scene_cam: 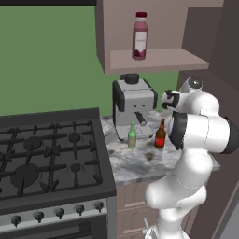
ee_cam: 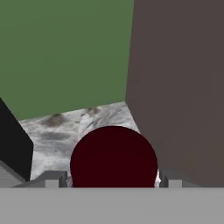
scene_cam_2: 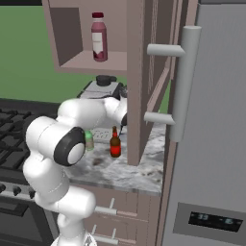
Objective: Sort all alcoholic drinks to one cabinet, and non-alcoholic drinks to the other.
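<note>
The jaws (ee_cam: 110, 179) stand one on each side of the maroon bottle (ee_cam: 113, 156), seen from above as a dark round top. The tips sit very close to its sides, but I cannot tell whether they press on it or only straddle it. The bottle is over the marbled table (scene_cam: 140, 164), near a dark brown panel (ee_cam: 179, 87) on its right.

The pink bottle (scene_cam: 139, 36) stands upright on the shelf of the open upper cabinet (scene_cam: 158, 60), above the coffee machine (scene_cam: 134, 105). The green bottle (scene_cam: 132, 136) and the amber bottle (scene_cam: 160, 135) stand upright on the table just in front of the machine, side by side and apart, green to the left. The stove (scene_cam: 46, 149) lies to the left of the table.

As I judge it, the step in hand is the second non-alcoholic drink: one is shelved, and the maroon bottle is the one being taken. It belongs beside the pink bottle. The two long-necked bottles seem untouched, so less than half of the sorting looks done.

The next move calls for a sure grip on the wide bottle, then a straight lift clear of the table. The carry must go up and left to the shelf, passing over the coffee machine and the small bottles without brushing them. The bottle should land upright, beside the pink one and not against it.
</note>
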